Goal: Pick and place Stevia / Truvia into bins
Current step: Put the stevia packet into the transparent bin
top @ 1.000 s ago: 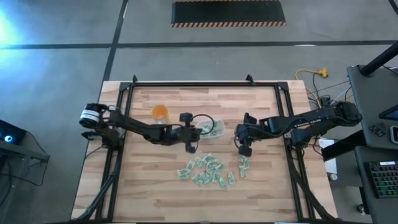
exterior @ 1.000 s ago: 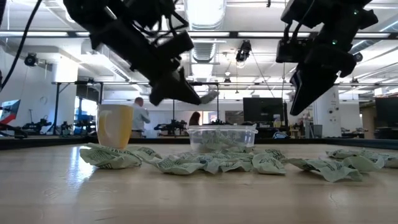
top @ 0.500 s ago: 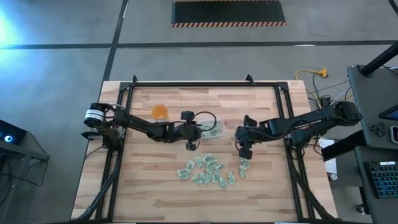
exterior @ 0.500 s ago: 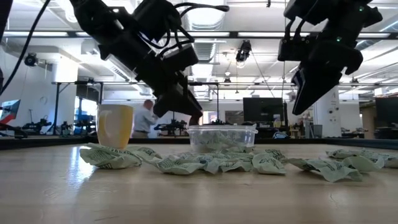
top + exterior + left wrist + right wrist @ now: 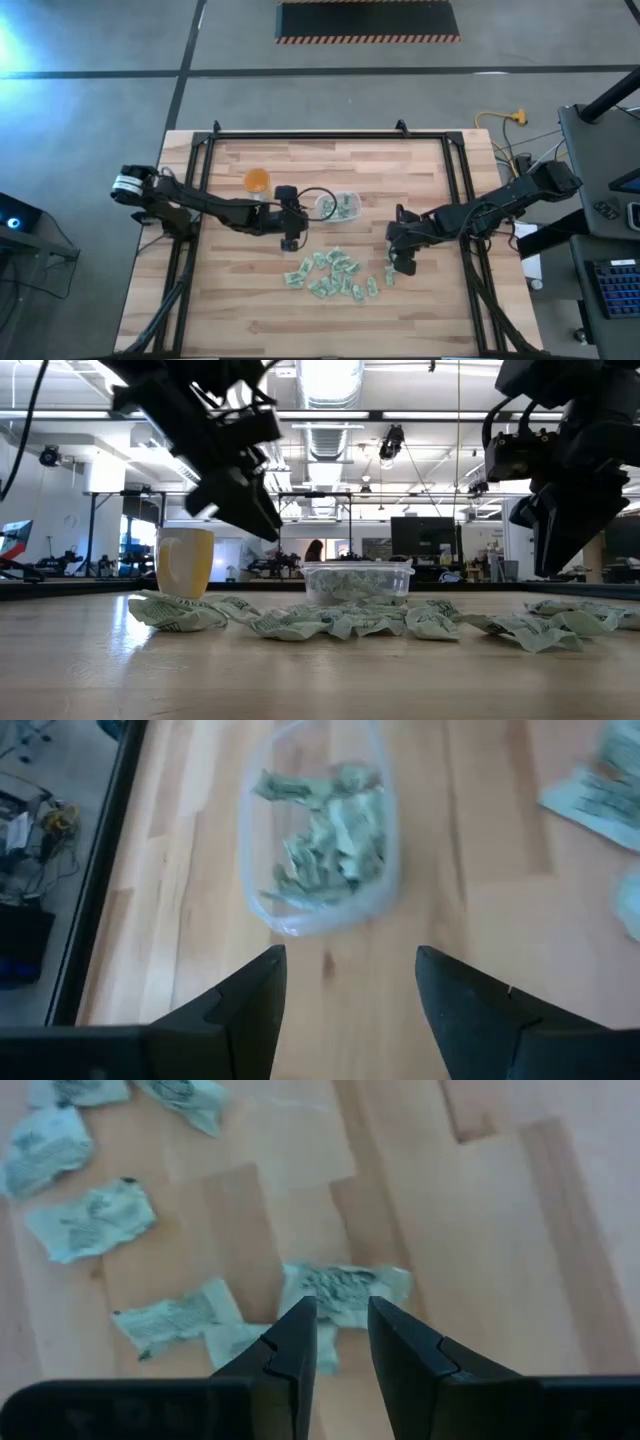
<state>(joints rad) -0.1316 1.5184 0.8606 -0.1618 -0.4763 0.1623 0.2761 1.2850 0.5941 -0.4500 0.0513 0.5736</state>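
Note:
The Stevia / Truvia packets (image 5: 333,275), small, crumpled, green and white, lie loose on the wooden table near its front. More packets (image 5: 325,840) lie inside the clear plastic bin (image 5: 341,207), which stands on its base at mid-table. My left gripper (image 5: 291,240) hovers open to the left of the bin and a little nearer; the wrist view shows nothing between its fingers (image 5: 255,995). My right gripper (image 5: 403,266) hangs low at the right end of the pile. Its fingers are a narrow gap apart, just short of one packet (image 5: 345,1292).
An orange cup (image 5: 257,180) stands upright left of the bin, behind my left arm. A black frame (image 5: 300,136) runs along the table's far, left and right sides. Bare wood lies between the bin and the pile and along the near edge.
My left gripper has passed over the bin, opened, and drawn back toward the table's left and near edges; the packet seen at its tips a second ago is gone. My right gripper has moved toward the near edge and down, to the right end of the pile.

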